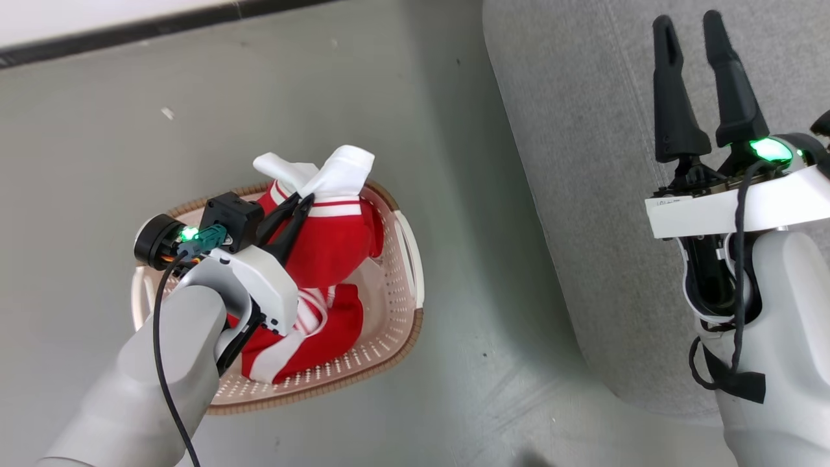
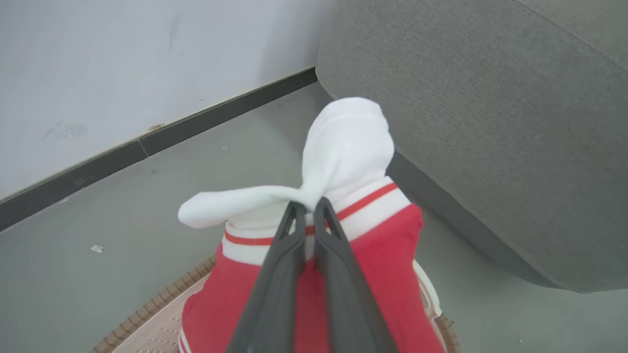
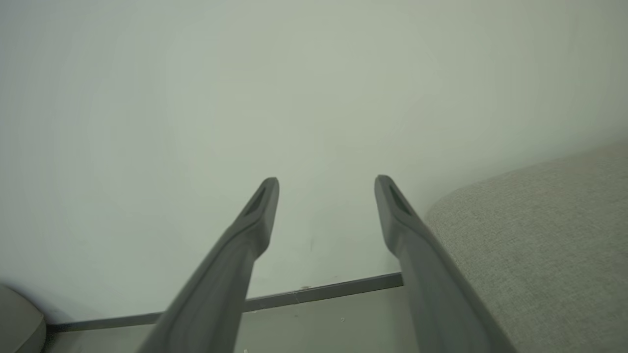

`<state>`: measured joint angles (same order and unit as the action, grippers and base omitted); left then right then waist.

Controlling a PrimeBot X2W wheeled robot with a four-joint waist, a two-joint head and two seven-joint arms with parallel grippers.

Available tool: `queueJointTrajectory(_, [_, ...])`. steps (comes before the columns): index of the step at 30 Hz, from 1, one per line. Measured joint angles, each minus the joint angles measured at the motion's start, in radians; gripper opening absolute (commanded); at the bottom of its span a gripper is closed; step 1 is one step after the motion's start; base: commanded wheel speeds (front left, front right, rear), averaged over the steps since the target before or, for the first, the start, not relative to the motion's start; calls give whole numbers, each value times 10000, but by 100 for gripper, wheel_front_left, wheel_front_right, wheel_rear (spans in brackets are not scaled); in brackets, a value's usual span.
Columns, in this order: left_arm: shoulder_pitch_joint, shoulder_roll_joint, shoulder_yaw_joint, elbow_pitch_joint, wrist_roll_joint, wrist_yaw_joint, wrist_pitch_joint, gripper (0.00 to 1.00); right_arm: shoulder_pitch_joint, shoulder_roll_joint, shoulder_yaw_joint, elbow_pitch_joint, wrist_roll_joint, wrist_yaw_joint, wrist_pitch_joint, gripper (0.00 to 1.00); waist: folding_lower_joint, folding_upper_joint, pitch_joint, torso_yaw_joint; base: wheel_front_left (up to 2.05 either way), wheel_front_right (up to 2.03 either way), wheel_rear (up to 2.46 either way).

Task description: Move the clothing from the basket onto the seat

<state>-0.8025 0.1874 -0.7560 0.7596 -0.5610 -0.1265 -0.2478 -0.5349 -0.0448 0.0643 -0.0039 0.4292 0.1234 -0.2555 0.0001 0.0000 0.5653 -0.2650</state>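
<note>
Your left gripper (image 1: 303,199) pinches the bunched white panel of the soft red clothing (image 1: 327,250) heaped in the perforated cream basket (image 1: 389,324); your right gripper (image 1: 688,23) gapes empty over the grey woven seat (image 1: 583,162).

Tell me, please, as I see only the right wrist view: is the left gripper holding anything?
Observer: Yes, the left gripper is shut on the white part of the soft red-and-white fabric clothing.
Operator: Is it out of the basket?
Observer: No; its lower folds reach down into the cream perforated plastic basket.
Operator: Where is the seat?
Observer: The large grey woven-fabric sofa stands on the robot's right of the basket, bare floor between.
</note>
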Motion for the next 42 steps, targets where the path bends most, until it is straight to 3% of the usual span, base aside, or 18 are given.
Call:
queueJointTrajectory(24, [636,270,965,-2278,-917,0,-2,0,1074,-19,514,1066,-439,0,0,100,0,0,-2362,904,0,0,0])
queueJointTrajectory(42, [899,199,959,-3219,-1181,0,4,0,2126,-33,1231,1670,-539,0,0,100,0,0,-3806,1492,0,0,0])
